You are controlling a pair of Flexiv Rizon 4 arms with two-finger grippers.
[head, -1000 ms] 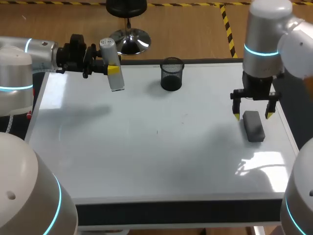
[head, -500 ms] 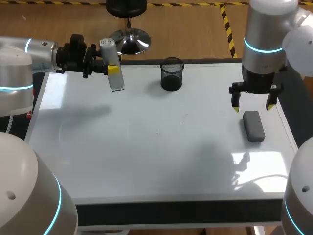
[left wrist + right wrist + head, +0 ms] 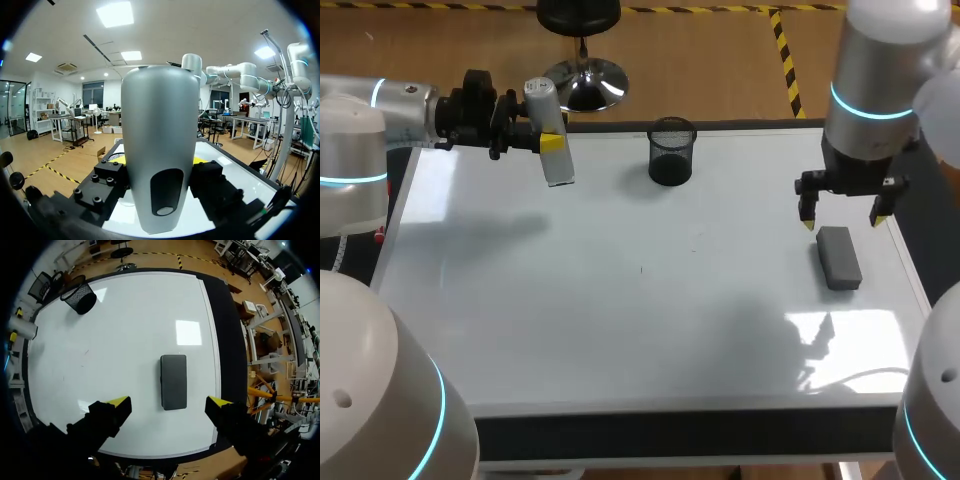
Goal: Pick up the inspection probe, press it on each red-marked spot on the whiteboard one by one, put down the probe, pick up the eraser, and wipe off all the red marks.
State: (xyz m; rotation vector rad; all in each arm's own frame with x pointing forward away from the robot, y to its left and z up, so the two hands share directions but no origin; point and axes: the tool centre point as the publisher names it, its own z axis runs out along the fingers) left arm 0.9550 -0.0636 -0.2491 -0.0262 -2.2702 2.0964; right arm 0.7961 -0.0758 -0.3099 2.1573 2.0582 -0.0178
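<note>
Quickly, left to right: left gripper (image 3: 549, 137) sits at the far left corner of the whiteboard (image 3: 620, 320), fingers clamped from 2 sides on the inspection probe (image 3: 558, 166). The probe is a grey cylinder, held roughly upright and slightly tilted, off the board. In the left wrist view it fills the space between the fingers. 1 black mesh cup (image 3: 671, 152) stands at the far edge near the middle. Right gripper (image 3: 843, 214) hangs over the right side, fingers spread wide, nothing in them. Eraser (image 3: 839, 257), dark grey, lies flat on the board near the right edge, just near-side of the right gripper. In the right wrist view it lies between the 2 open yellow tips, touching neither.
</note>
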